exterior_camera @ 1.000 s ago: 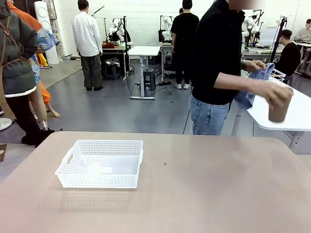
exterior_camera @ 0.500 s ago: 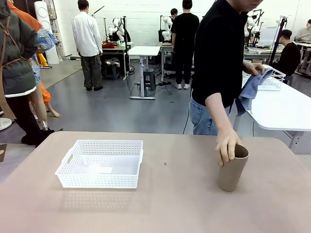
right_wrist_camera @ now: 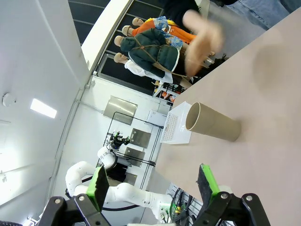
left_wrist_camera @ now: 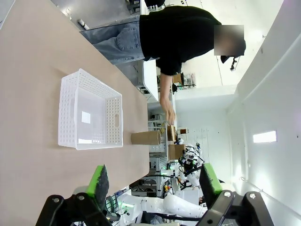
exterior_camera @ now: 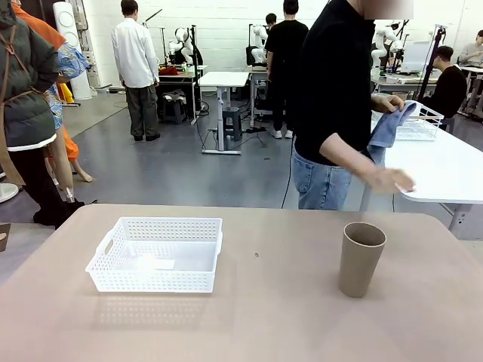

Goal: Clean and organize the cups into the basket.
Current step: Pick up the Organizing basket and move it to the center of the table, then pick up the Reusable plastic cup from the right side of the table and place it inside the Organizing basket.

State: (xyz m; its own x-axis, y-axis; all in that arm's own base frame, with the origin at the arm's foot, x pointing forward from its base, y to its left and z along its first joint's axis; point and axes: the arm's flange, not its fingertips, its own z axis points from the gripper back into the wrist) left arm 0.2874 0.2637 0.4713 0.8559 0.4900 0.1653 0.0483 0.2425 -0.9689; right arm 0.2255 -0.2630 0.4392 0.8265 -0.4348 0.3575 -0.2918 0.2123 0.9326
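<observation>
The left gripper (left_wrist_camera: 153, 181) and the right gripper (right_wrist_camera: 153, 186) each hold their jaws wide with nothing between them, clear of the beige counter (exterior_camera: 272, 324); this is judged to be a ready posture for a pickup. One tall, tapered, tan-brown matte cup (exterior_camera: 361, 259) stands upright, mouth up, on the robot's right half of the counter, well apart from the shallow white perforated plastic basket (exterior_camera: 155, 280) on the left half, which contains no cup. The person's hand (exterior_camera: 392, 179) is clear of the cup and the other hand holds a blue cloth (exterior_camera: 386, 128), which suggests the cup is wiped and released on the right arm's side.
</observation>
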